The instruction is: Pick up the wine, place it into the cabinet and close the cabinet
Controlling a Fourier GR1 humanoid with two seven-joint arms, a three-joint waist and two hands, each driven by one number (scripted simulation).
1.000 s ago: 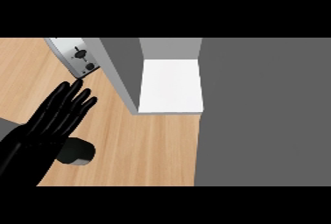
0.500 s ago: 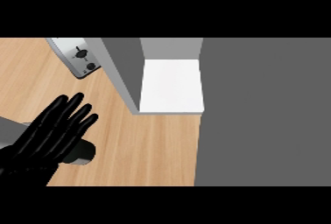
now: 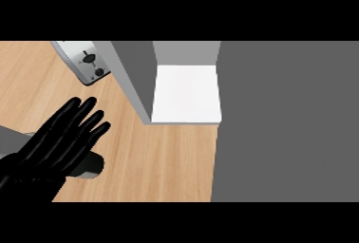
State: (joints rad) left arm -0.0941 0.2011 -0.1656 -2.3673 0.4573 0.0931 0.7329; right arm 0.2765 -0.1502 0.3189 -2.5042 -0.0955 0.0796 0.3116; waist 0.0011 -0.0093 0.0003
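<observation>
Landmark for all positions: tall grey cabinet (image 3: 288, 118) with a flat matte front, set against the light wooden counter top (image 3: 161, 161).

Cabinet state: open. Grey door panel (image 3: 129, 80) swung out over the counter on the cabinet's left side, seen almost edge-on. White shelf floor (image 3: 186, 92) exposed between the door panel and the cabinet's grey front, bright against both.

Left hand (image 3: 52, 152): black, well to the left of the cabinet, out past the near end of the door panel. Open and flat, palm down. Fingers (image 3: 77, 116) straight and spread, tips aimed towards the door panel but clearly apart from it. Grips nothing.

Wine: dark rounded bottle with a pale grey edge (image 3: 89, 167). Only a small part visible, peeking out from under the cabinet-side edge of the left hand. On the counter, left of the cabinet, well apart from the white shelf floor, so not inside the cabinet. Upright or lying: cannot tell. Contact between palm and bottle: cannot tell.

Silver box-shaped appliance (image 3: 82, 66): on the counter left of the cabinet, just beside the far end of the door panel. Two small black knobs (image 3: 89, 58) on its upper face, one nearer the door panel than the other.

Grey patch (image 3: 13, 138) beside the wrist, on the side away from the cabinet. Identity: cannot tell.
</observation>
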